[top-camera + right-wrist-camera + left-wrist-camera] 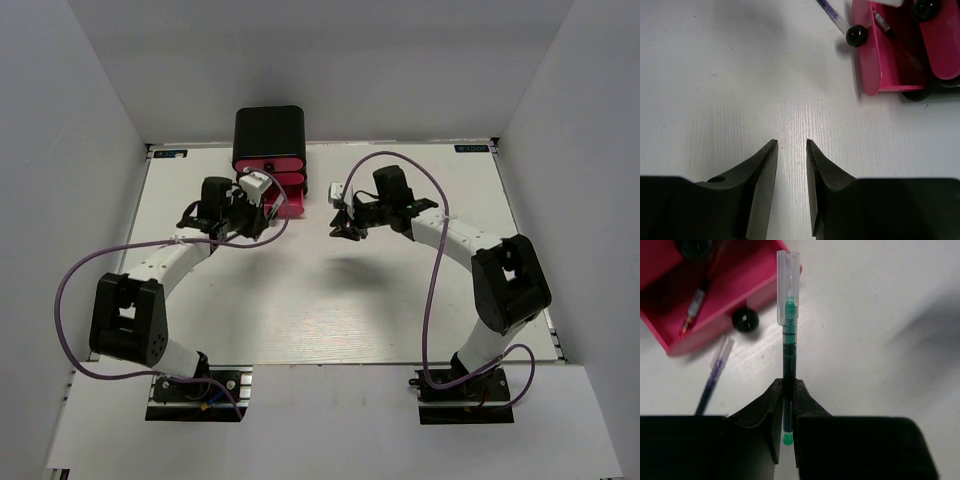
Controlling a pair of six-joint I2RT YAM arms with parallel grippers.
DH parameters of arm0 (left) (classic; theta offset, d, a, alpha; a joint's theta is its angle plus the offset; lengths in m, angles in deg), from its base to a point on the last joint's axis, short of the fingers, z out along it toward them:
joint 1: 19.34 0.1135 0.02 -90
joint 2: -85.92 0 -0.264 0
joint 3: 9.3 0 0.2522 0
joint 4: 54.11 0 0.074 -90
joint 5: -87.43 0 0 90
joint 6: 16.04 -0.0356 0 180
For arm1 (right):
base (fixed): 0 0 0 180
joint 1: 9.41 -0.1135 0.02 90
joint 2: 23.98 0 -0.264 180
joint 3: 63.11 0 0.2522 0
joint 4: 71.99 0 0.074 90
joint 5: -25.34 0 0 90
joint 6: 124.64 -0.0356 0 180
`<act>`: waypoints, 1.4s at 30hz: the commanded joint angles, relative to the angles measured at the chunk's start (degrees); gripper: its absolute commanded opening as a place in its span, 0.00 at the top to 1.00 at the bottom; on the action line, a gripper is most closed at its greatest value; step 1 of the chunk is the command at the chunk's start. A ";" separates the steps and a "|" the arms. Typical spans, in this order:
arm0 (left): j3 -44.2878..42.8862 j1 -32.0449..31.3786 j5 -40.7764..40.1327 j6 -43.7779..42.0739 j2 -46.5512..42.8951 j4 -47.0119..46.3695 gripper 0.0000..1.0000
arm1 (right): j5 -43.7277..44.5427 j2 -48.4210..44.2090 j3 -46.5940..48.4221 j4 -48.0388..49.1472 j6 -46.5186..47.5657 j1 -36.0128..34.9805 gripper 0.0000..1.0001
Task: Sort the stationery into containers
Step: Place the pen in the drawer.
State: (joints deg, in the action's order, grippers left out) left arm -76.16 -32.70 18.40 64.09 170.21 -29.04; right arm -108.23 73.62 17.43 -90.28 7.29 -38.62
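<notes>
Grip first: the left end effector (788, 385) is clamped on the green pen (789, 347), pinching the barrel close to its tail. Most of the pen's length and its clear cap stick out ahead of the fingers, toward the open pink drawer (715, 325). From the wrist view the cap tip overlaps the drawer's near corner, though I cannot tell how high it sits above it.

The pen looks light, stiff and not at all fragile. Its barrel is smooth and round, so with a hold this near the end it could swivel or slide between the pads. A pinch nearer the middle of the barrel would probably be steadier. The cap is a poor place to hold, since it may pull off.

1 red pen (694, 307) lies inside the drawer. A blue pen (712, 380) lies on the counter (880, 340) just beside the drawer front, near its black knob (745, 320).

The right end effector (791, 142) hangs partly open with nothing between its fingers, over bare counter and near the drawer's end.
</notes>
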 commanded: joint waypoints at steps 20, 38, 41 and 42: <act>-22.13 -0.26 -1.48 -35.29 14.94 0.28 0.91 | -1.34 -5.40 -4.47 1.28 -0.62 2.32 0.65; -22.75 -0.26 3.38 -45.50 21.27 0.91 0.89 | -1.69 -4.97 -4.56 1.28 -1.15 3.90 0.65; -22.75 -0.78 2.15 -45.50 21.79 -0.41 0.79 | -1.60 -4.70 -4.73 1.29 -1.15 4.07 0.65; -22.23 -0.78 2.14 -45.50 21.79 -0.41 0.76 | -1.52 -4.70 -4.65 1.28 -1.24 3.99 0.65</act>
State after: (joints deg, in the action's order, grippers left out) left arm -97.69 -32.94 20.30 19.65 192.70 -27.49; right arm -108.41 70.54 12.71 -90.09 6.59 -34.93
